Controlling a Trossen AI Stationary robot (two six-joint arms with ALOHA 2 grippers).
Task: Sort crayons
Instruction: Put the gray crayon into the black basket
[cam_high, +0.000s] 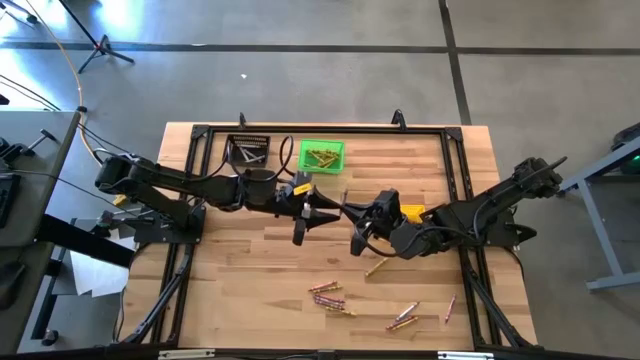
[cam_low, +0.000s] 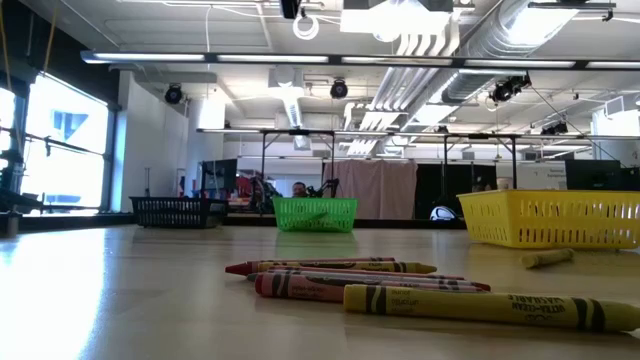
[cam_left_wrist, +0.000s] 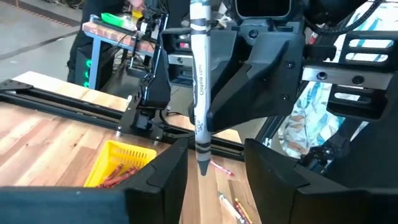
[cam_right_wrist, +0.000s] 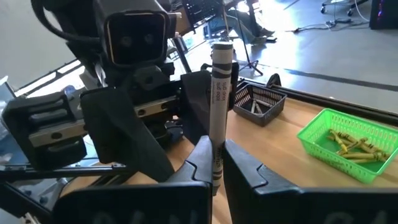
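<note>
A grey crayon stands roughly upright in mid-air over the table's middle, with my right gripper shut on it. My left gripper faces it from the table's left side, open; its two fingers stand on either side of the crayon's pointed lower end without touching it. In the high view the left gripper and right gripper meet near the centre. Loose reddish and yellow crayons lie flat on the near part of the table. My right gripper pinches the grey crayon between its two fingers near one end. The fingers come from the table's right side, slanting slightly down, and lie across the crayon. The crayon is lifted clear of the table, most of its length sticking out beyond the fingers.
A green bin with yellow-green crayons and a black bin stand at the far edge. A yellow bin holding reddish crayons sits under the right arm. More crayons lie at the near right. A black frame borders the table.
</note>
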